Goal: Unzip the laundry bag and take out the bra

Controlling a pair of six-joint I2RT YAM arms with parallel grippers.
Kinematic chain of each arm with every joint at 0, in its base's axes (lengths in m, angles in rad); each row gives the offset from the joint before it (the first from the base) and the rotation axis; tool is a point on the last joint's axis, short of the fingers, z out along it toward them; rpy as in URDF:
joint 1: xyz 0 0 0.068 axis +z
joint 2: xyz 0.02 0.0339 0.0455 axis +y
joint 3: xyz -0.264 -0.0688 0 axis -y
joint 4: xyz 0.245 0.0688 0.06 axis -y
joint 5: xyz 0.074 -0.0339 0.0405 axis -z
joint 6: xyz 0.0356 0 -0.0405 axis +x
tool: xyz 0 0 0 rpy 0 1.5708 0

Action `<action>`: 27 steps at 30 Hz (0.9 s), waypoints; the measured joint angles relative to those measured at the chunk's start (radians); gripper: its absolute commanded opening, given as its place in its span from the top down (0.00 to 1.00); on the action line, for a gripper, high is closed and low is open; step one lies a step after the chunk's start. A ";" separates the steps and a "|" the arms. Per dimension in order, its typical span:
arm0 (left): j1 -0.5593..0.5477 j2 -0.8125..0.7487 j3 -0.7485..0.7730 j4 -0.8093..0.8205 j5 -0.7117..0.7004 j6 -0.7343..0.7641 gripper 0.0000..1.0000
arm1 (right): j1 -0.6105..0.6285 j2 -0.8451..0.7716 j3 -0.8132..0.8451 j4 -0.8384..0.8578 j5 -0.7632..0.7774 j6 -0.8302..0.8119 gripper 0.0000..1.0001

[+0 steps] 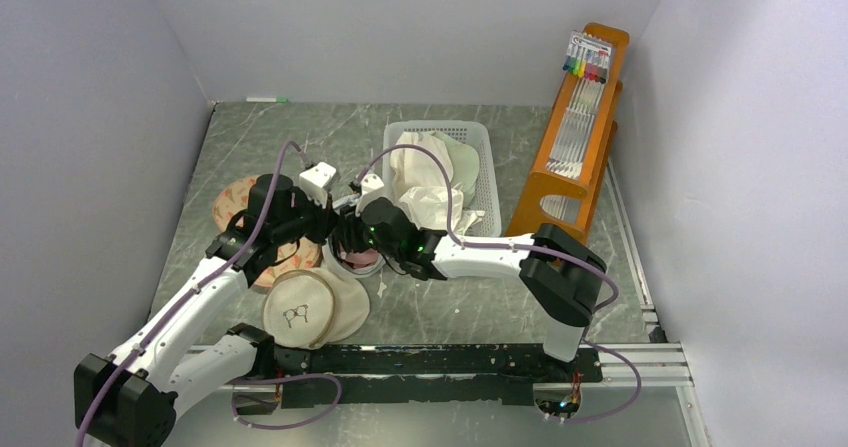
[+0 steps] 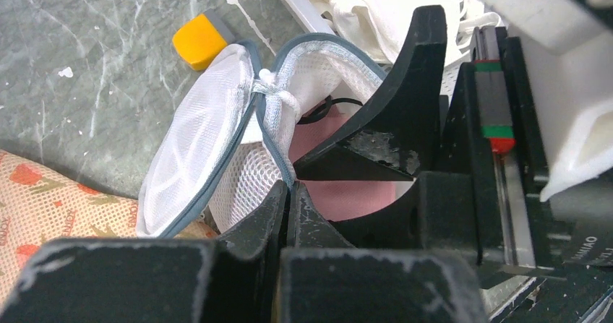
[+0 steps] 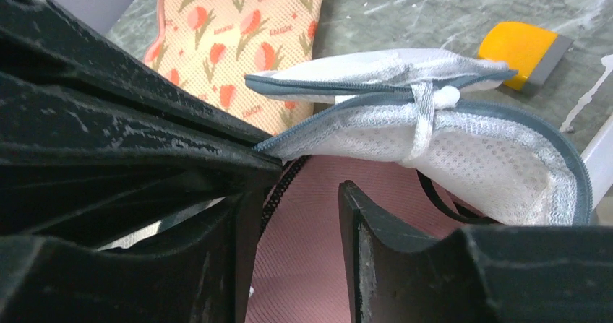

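The laundry bag (image 2: 195, 142) is a white mesh bag with a grey-blue zipper band, and it gapes open between the two grippers (image 1: 358, 259). My left gripper (image 2: 290, 193) is shut on the bag's zipper band at the edge of the opening. Inside the opening lies the dusty-pink bra (image 3: 303, 258), with a thin black strap curling beside it. My right gripper (image 3: 296, 214) reaches into the opening, its jaws apart over the pink fabric and nothing pinched between them. The bag's band (image 3: 463, 157) arches just above its fingers.
A white basket (image 1: 482, 139) of white and pale-green garments stands behind the grippers, with an orange wooden rack (image 1: 580, 137) to its right. A floral pad (image 1: 235, 202) and a beige pouch with a glasses print (image 1: 310, 309) lie at the left. A yellow-and-grey block (image 2: 201, 40) sits near the bag.
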 measured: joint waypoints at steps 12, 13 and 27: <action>-0.005 0.000 0.000 -0.003 0.002 0.000 0.93 | 0.026 0.100 -0.035 0.099 0.006 -0.008 0.62; -0.005 0.001 0.000 -0.004 0.002 0.000 0.93 | 0.029 0.109 -0.033 0.097 0.012 -0.009 0.70; -0.005 0.008 0.000 -0.009 0.002 0.000 0.93 | 0.047 -0.063 -0.145 0.082 0.199 -0.047 1.00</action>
